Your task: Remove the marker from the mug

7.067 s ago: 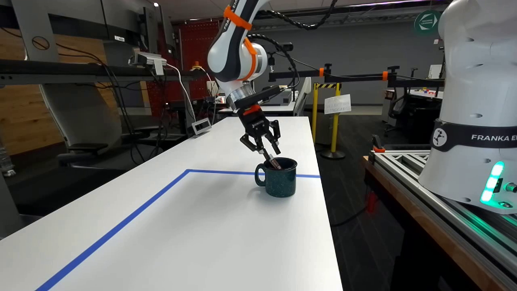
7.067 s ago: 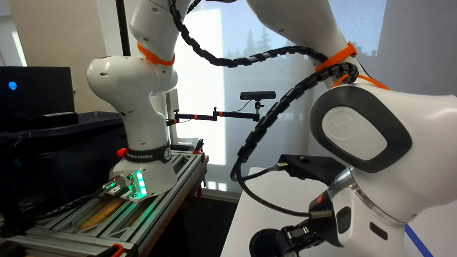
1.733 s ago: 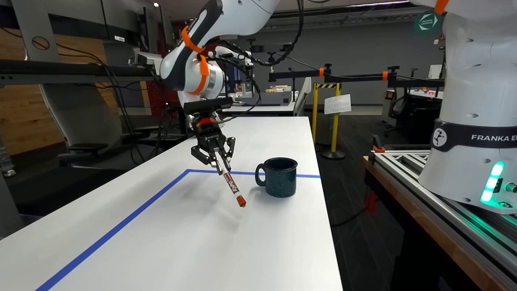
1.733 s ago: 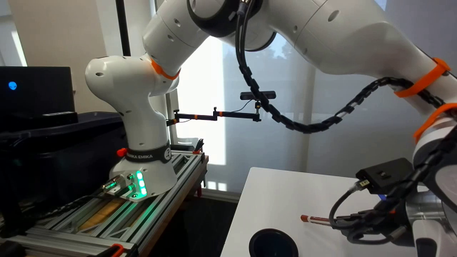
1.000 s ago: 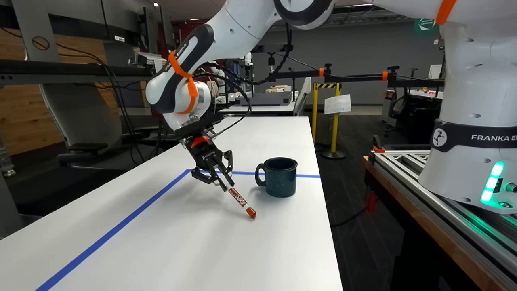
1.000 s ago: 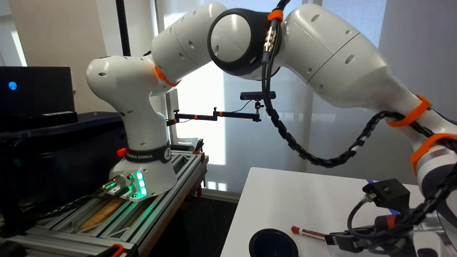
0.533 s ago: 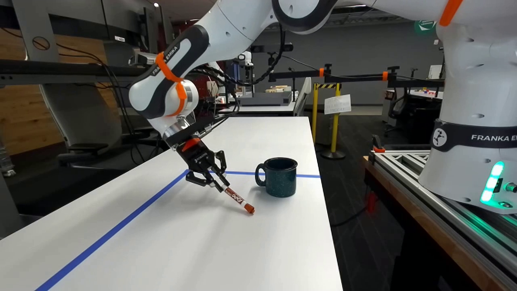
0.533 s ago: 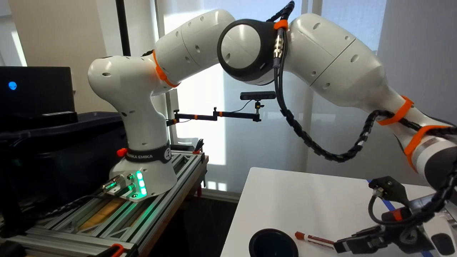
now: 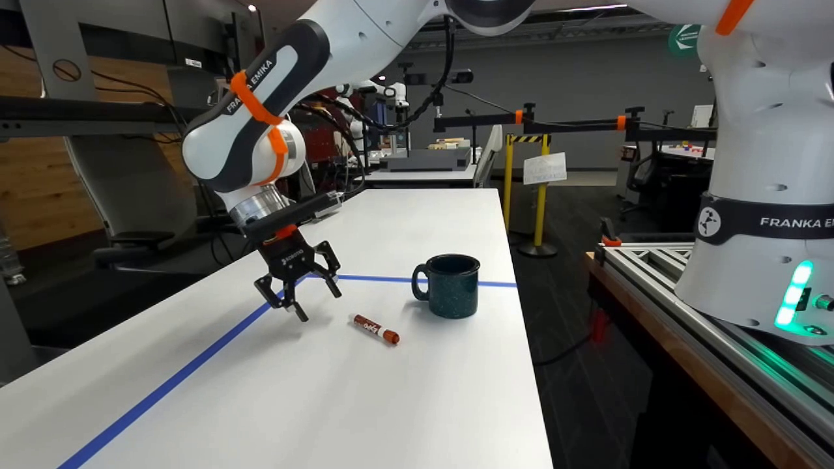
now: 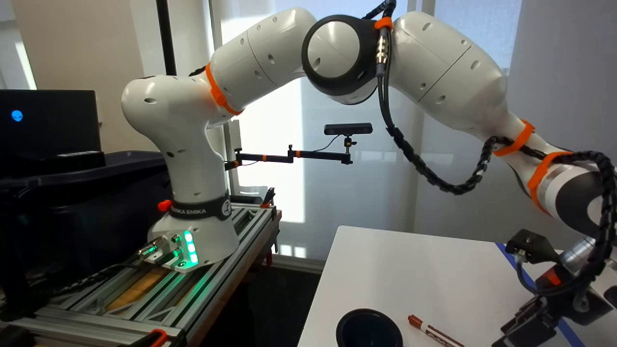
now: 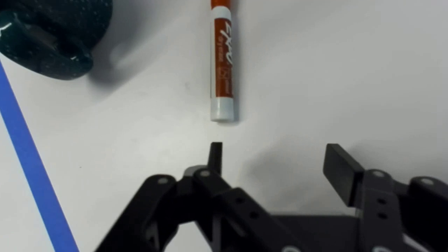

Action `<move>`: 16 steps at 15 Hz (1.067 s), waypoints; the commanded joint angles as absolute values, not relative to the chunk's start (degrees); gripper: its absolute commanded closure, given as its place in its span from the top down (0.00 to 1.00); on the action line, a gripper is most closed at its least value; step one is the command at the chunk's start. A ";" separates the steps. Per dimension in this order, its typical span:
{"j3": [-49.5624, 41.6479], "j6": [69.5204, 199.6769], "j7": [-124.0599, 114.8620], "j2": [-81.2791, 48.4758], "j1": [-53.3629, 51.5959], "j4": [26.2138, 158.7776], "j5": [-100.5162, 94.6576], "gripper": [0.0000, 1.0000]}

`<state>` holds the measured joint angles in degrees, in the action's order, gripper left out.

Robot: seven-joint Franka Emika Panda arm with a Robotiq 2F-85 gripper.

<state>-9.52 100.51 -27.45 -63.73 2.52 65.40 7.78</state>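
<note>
The black two-fingered tool (image 9: 321,306) hangs above the flat white surface (image 9: 404,404), its jaws parted wide. Near it, a slim reddish-brown and white marker (image 9: 376,329) lies on the surface, outside the squat, speckled, dark teal mug (image 9: 453,290), which stands upright.

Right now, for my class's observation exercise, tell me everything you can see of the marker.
The marker is a slim, plastic-looking stick: reddish-orange cap, white band, reddish-brown label with white lettering, whitish tail end. It lies flat on the white table, outside the mug and apart from it, cap end nearer the mug. Only the table seems to touch it; the open fingers stand clear of its whitish end.
</note>
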 commanded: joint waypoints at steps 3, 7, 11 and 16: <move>-10.01 109.76 -23.96 -53.71 0.37 78.29 6.49 1.00; -9.44 117.40 -22.17 -45.91 -0.93 87.12 3.83 1.00; -8.90 124.33 -20.68 -37.60 -2.67 96.18 1.31 1.00; -6.50 121.23 -15.83 -29.07 -1.88 104.39 1.08 1.00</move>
<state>-7.93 122.86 -18.91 -36.00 -2.64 96.86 1.96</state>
